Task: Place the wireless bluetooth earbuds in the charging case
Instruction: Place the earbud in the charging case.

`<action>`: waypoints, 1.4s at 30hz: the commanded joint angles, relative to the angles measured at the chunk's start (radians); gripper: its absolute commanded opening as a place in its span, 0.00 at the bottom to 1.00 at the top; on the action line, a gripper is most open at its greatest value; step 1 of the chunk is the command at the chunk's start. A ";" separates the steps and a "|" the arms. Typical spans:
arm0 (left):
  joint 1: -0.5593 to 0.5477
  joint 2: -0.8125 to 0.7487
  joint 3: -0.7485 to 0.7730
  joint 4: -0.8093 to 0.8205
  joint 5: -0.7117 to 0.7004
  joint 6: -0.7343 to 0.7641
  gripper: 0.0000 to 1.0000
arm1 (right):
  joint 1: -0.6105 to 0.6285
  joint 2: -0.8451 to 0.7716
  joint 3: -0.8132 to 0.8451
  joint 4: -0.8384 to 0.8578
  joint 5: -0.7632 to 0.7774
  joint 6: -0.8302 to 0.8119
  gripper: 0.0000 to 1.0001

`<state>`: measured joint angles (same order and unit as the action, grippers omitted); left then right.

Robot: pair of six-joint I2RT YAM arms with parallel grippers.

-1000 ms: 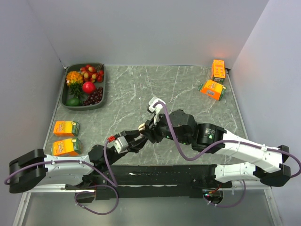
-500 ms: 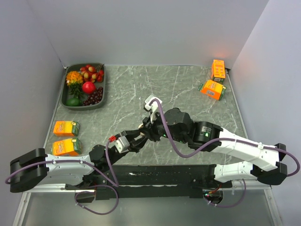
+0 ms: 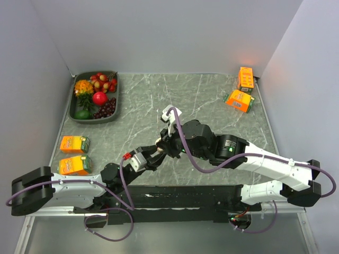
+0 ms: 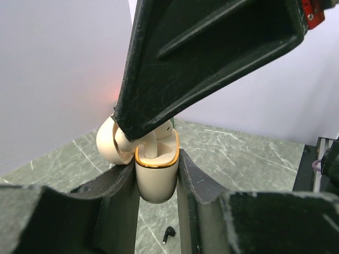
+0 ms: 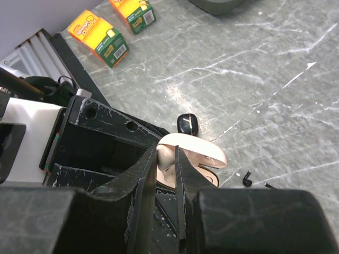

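Veined grey marble table (image 3: 212,95) (pale walls (image 3: 159,32))

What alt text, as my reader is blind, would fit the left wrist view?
The left gripper clamps an open cream charging case with a gold rim, held upright, while the right gripper reaches down to its open top. A tiny black earbud lies on the marble table below.

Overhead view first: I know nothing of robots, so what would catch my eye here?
At the centre, the left gripper clamps a cream charging case with a gold rim, lid open, while the right gripper reaches down at its open top. Next come the colours: a tray of fruit in the far left corner and orange cartons near the left and far right edges.
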<state>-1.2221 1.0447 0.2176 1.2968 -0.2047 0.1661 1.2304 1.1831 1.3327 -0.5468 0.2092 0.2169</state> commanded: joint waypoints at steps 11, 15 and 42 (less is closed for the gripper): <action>-0.039 0.054 0.034 0.154 -0.136 0.113 0.01 | -0.006 0.073 0.146 -0.206 0.087 0.185 0.00; -0.045 0.086 0.034 0.208 -0.177 0.142 0.01 | -0.003 0.092 0.166 -0.255 0.090 0.254 0.00; -0.059 0.081 0.040 0.406 -0.202 0.101 0.01 | -0.006 0.056 0.096 -0.211 0.090 0.371 0.00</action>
<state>-1.2827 1.1469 0.2298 1.3018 -0.3775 0.3019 1.2190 1.2846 1.4517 -0.7921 0.3115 0.5388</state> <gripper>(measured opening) 0.333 0.223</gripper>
